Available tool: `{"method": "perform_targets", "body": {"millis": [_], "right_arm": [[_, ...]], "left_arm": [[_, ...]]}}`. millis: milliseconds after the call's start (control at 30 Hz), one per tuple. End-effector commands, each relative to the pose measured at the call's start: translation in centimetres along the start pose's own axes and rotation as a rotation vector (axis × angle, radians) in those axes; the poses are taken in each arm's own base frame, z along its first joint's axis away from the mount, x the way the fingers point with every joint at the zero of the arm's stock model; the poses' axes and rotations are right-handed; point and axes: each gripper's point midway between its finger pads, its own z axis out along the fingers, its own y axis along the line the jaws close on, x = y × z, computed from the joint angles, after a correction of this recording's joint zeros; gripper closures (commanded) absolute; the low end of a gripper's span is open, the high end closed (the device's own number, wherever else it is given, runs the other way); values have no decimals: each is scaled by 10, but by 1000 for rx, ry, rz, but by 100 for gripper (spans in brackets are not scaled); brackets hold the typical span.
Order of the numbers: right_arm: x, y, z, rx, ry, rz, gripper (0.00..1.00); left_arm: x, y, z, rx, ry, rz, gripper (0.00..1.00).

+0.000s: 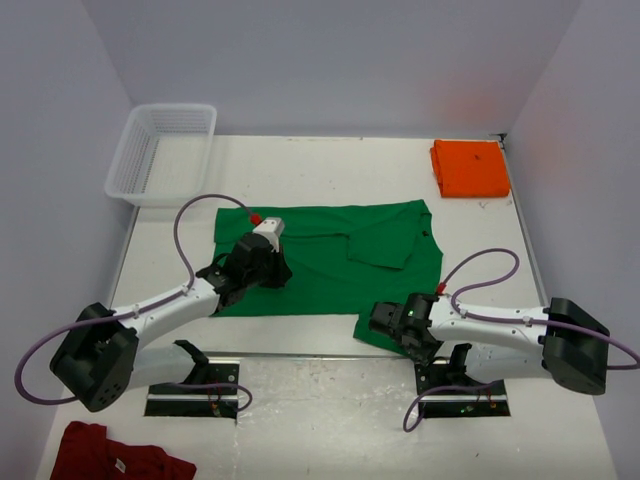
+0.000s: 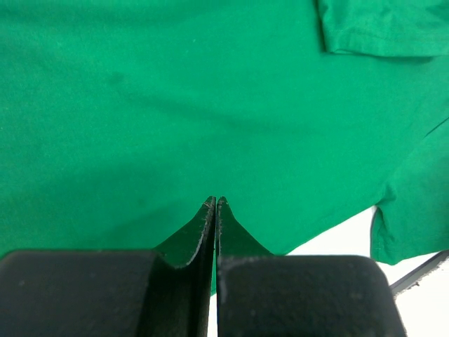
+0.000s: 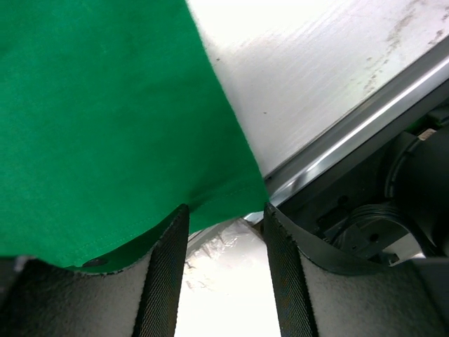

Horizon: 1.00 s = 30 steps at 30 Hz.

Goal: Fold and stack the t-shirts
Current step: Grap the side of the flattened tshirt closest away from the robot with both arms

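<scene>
The green t-shirt (image 1: pixel 330 265) lies spread flat mid-table, one sleeve (image 1: pixel 385 240) folded inward over its body. The orange t-shirt (image 1: pixel 470 168) rests folded at the back right. My left gripper (image 1: pixel 278 272) hovers over the green shirt's left part. In the left wrist view, the gripper (image 2: pixel 214 200) is shut above the flat green t-shirt (image 2: pixel 175 105), with no cloth seen pinched. My right gripper (image 1: pixel 372 318) is at the shirt's near right corner. Seen from the right wrist, the gripper (image 3: pixel 224 207) stands open, and the hem of the green t-shirt (image 3: pixel 105 105) reaches its fingertips.
A white mesh basket (image 1: pixel 160 150) stands at the back left. A dark red garment (image 1: pixel 115 455) lies at the near left. The table's metal front edge (image 3: pixel 351 133) runs just beside the right gripper.
</scene>
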Motion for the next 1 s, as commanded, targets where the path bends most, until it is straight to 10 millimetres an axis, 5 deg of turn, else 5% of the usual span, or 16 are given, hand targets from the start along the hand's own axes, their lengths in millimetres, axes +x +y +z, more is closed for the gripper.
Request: {"method": "perform_targets", "body": {"millis": [0, 967], "right_arm": [[2, 13, -4, -42, 10, 23, 53], [12, 42, 9, -24, 23, 43, 53]], "left_arm": [[-11, -9, -5, 39, -51, 8, 100], [0, -5, -1, 47, -36, 0, 100]]}}
